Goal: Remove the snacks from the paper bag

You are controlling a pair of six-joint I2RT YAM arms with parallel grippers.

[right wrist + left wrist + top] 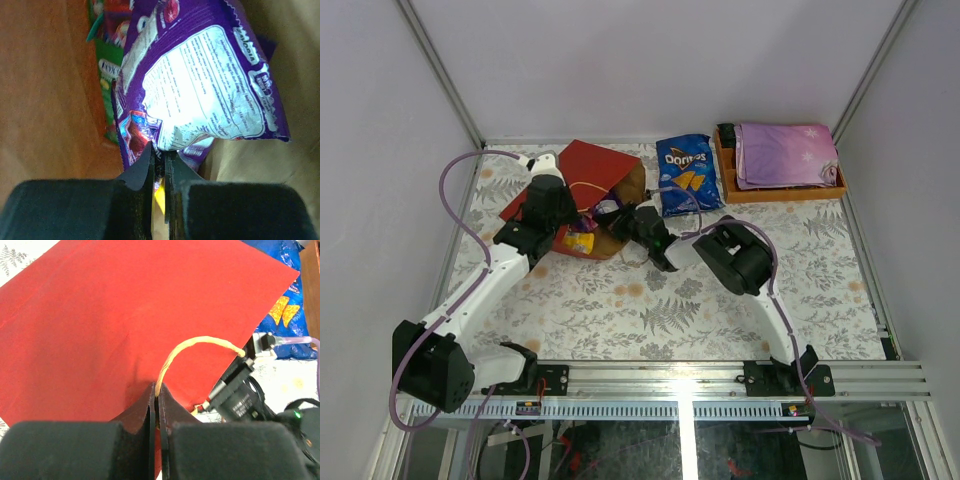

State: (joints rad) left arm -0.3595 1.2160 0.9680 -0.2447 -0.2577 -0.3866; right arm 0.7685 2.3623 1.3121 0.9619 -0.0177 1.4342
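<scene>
Paper bag (pixel 592 165) lies on its side at back-left of table (pixel 650 310), mouth facing the right arm. Doritos bag (pixel 684 172) is already out, flat just right of it. Orange tray (pixel 790 195) with purple cloth (pixel 785 152) sits further right.

Top view: both grippers at the bag mouth, but finger state unreadable from there. It does show a yellow packet (pixel 580 242) at the mouth.

Left wrist cam settles the left side: left gripper (pixel 157 392) is pinched tight on the bag's tan handle (pixel 200 342), looping out from between the tips.

Right wrist cam only: right gripper (pixel 159 152) is inside the brown interior, closed on the bottom edge of purple packet (pixel 210 85). Green packet (pixel 107 85) lies beyond it, deeper in the bag. Yellow strip (pixel 159 197) shows between the fingers; can't tell what it is.
</scene>
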